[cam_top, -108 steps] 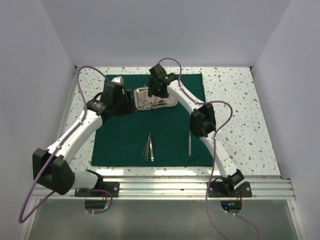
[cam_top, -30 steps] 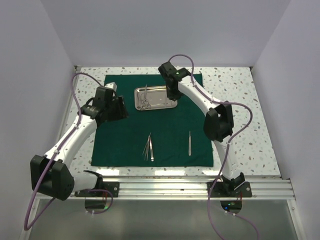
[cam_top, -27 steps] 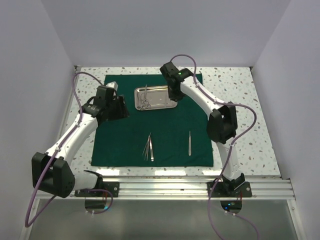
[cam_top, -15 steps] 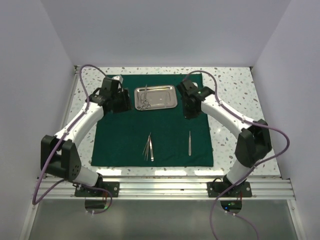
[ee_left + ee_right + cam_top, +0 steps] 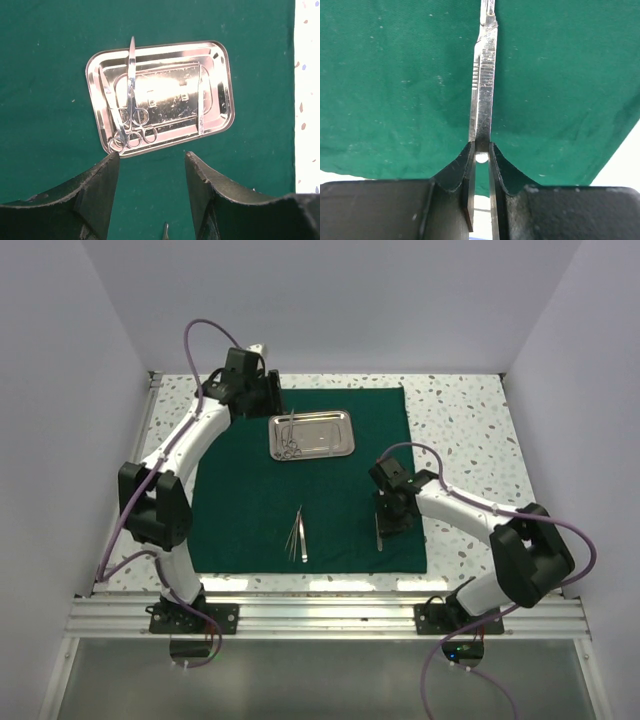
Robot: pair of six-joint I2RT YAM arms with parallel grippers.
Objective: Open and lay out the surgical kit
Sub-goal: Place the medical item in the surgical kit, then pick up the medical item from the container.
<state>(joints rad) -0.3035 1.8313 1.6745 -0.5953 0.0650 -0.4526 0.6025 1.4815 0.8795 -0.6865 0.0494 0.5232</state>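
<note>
The dark green cloth [image 5: 245, 500] lies spread flat. On its far part sits the steel tray [image 5: 340, 420], holding ring-handled instruments [image 5: 132, 127] and a thin straight one [image 5: 200, 107]. Several tweezers [image 5: 297, 535] lie near the cloth's front middle. My left gripper [image 5: 262, 395] hangs open over the far left of the cloth, with the tray [image 5: 165, 55] just beyond its fingertips [image 5: 107, 170]. Low over the cloth's near right part, my right gripper [image 5: 385, 525] is shut on the near end of a flat ribbed steel handle [image 5: 484, 95]. The handle points away toward the tray.
White walls close in the speckled table [image 5: 470, 430] on three sides. A metal rail [image 5: 320, 615] runs along the near edge by the arm bases. The cloth's near right corner [image 5: 600, 150] is close beside my right gripper [image 5: 481, 145].
My right arm swung from beside the tray down to the cloth's near right part, onto the steel handle. The left arm stretched toward the far left corner, beside the tray.
</note>
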